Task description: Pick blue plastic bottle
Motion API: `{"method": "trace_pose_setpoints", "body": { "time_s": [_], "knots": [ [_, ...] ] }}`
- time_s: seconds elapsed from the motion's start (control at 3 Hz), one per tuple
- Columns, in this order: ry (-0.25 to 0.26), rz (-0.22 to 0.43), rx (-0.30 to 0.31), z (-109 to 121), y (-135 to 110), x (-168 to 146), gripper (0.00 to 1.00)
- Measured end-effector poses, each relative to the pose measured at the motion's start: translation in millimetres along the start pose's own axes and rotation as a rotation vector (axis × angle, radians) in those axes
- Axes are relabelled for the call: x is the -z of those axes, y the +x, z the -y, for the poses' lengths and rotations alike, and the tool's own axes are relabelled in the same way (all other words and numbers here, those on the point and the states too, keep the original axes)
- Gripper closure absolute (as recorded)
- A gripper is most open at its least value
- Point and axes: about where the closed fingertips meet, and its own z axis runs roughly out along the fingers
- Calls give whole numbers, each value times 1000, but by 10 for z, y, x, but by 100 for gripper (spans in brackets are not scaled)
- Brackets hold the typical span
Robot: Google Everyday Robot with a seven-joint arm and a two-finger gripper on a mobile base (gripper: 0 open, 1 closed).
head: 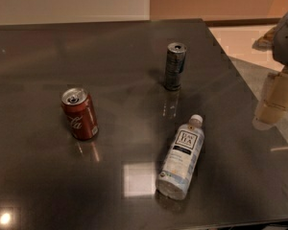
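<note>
On the counter (pixel 48 186), the blue plastic bottle (pixel 181 159) lies on its side, untouched. My gripper (pixel 273 102) hangs beyond the counter's edge, well apart from it. It's spread open. Whole grab's left.

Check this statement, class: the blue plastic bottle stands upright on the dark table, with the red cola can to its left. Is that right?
No. The camera view shows the blue plastic bottle lying on its side on the dark table, with the red cola can to its left. The gripper is at the right edge, apart from it.
</note>
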Motion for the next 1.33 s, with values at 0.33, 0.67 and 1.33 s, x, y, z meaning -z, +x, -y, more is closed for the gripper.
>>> {"method": "trace_pose_setpoints", "body": {
  "time_s": [0.33, 0.67, 1.33],
  "knots": [
    [0, 0, 0, 0, 0, 0, 0],
    [-25, -5, -3, 24, -59, -28, 0],
    [-94, -24, -109, 43, -486, -270, 0]
  ]
}}
